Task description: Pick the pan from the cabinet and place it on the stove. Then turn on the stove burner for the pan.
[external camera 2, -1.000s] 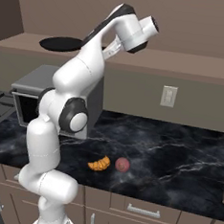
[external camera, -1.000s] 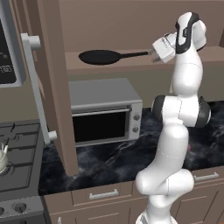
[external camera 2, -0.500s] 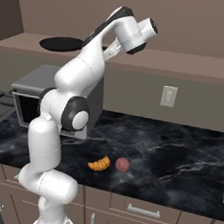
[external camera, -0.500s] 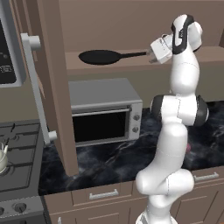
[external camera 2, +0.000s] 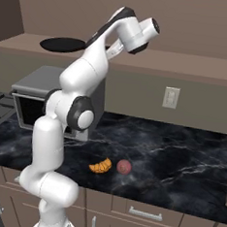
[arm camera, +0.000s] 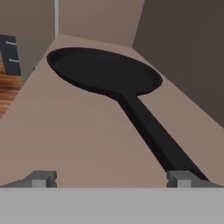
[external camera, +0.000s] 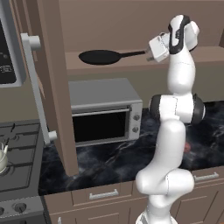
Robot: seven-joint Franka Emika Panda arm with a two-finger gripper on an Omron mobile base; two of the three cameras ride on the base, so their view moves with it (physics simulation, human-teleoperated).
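Observation:
The flat black pan (external camera: 101, 57) lies on the shelf of the open brown cabinet (external camera: 53, 87), its long handle (external camera: 131, 54) pointing right. In the hand view the pan (arm camera: 105, 72) sits ahead and its handle (arm camera: 151, 129) runs back toward my right fingertip (arm camera: 181, 177). My gripper (arm camera: 111, 177) is open at the handle's end, level with the shelf, nothing held. From the left base view the gripper (external camera: 148, 54) is just right of the handle tip. The grey stove (external camera: 19, 159) is low on the left, with knobs (external camera: 19, 208) along its front.
The cabinet door with its silver bar handle (external camera: 38, 87) stands open between stove and shelf. A silver toaster oven (external camera: 105, 114) sits under the shelf. A white kettle (external camera: 2, 158) is on the stove. An orange pastry (external camera 2: 100, 166) and red fruit (external camera 2: 124, 166) lie on the counter.
The hand has edged a little to the left, closer to the end of the pan handle. The pan has not moved and the jaws stay wide.

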